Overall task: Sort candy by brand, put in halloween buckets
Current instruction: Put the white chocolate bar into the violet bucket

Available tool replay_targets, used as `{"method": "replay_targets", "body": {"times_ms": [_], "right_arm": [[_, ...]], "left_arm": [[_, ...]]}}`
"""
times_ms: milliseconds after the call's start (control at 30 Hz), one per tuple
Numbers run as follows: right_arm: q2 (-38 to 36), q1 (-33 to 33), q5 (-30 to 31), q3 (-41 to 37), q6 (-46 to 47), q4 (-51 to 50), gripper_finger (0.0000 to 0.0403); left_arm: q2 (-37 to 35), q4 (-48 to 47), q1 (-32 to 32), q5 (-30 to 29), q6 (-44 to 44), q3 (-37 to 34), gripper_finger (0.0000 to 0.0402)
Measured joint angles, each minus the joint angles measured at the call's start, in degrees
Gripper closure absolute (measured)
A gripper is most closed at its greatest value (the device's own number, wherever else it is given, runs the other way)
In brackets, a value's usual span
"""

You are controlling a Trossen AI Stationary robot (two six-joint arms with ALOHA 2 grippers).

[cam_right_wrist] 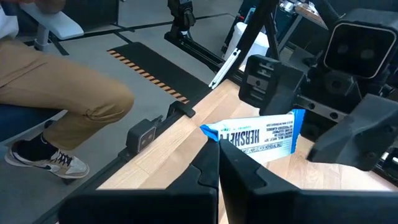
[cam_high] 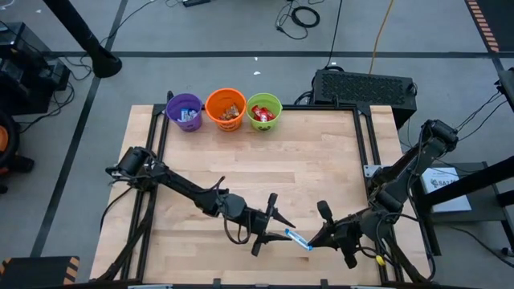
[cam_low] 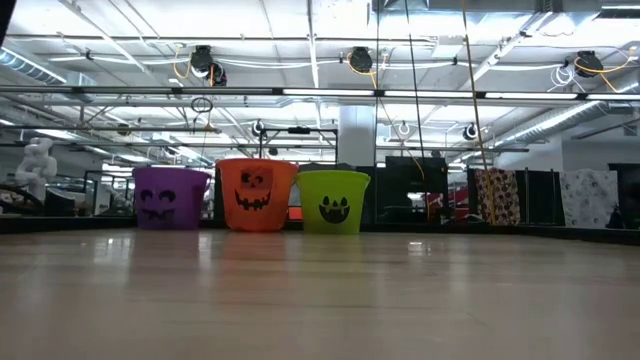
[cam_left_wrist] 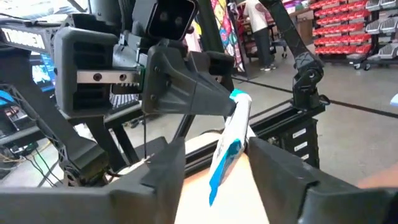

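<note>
Right gripper [cam_high: 315, 243] pinches the blue candy [cam_high: 298, 238] shut; left gripper [cam_high: 277, 227] sits open around its other end. The handover looks poorly aligned, so the bar may slip onto the counter [cam_high: 305, 152].

Buckets [cam_high: 226, 110] in row at table's [cam_high: 321, 160] far edge; candy bar [cam_high: 298, 239] near front, betw both arms.

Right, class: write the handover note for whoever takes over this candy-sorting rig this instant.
Right gripper: jaws shut on one end of a blue-and-white candy bar, near the table's front edge.
Left gripper: jaws open around the bar's other end, not yet clamped; a handover looks under way.
Purple bucket, orange bucket and green bucket stand in a row at the far edge, each already holding candy.
Done: no loose candy shows on the table besides this bar.
Left: probably finish the pass, then drop the bar in its matching bucket.
</note>
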Motion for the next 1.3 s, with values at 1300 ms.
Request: {"method": "replay_targets", "body": {"times_ms": [1300], "right_arm": [[0.02, 0.02, 4.97, 0.02, 4.58, 0.13, 0.0287]], "left_arm": [[-0.10, -1.55, 0.42, 1.62, 1.86, -0.09, 0.0350]]}}
